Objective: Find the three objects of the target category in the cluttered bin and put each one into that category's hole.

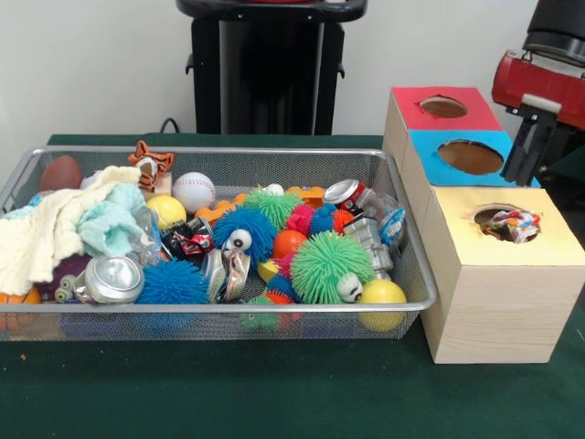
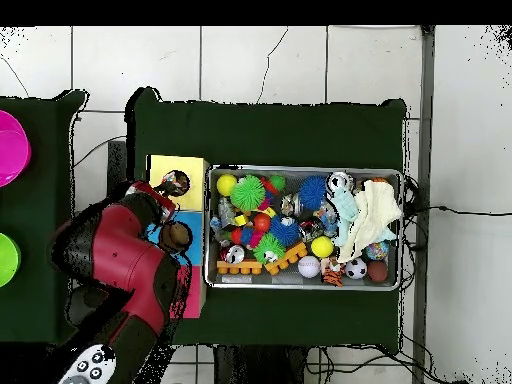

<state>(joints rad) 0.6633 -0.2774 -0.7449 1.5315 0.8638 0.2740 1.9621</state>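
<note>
A dark green worktop point(image 1: 274, 389) is carrying the wire bin point(image 1: 219, 306) at lower frame, white wall behind; the fingers' state cannot be told.

The bin point(image 1: 219, 302) is shiny silver wire mesh. The box point(image 1: 498, 293) is pale, grained wood with a matt yellow top — its hole point(image 1: 501, 222) ragged-edged. Green cloth, matt, covers the desk point(image 1: 274, 393). The cans point(image 1: 111, 279) look glossy, crumpled metal.

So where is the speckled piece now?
In the front view, the speckled piece sits in the hole of the yellow box, right of the bin.
</note>
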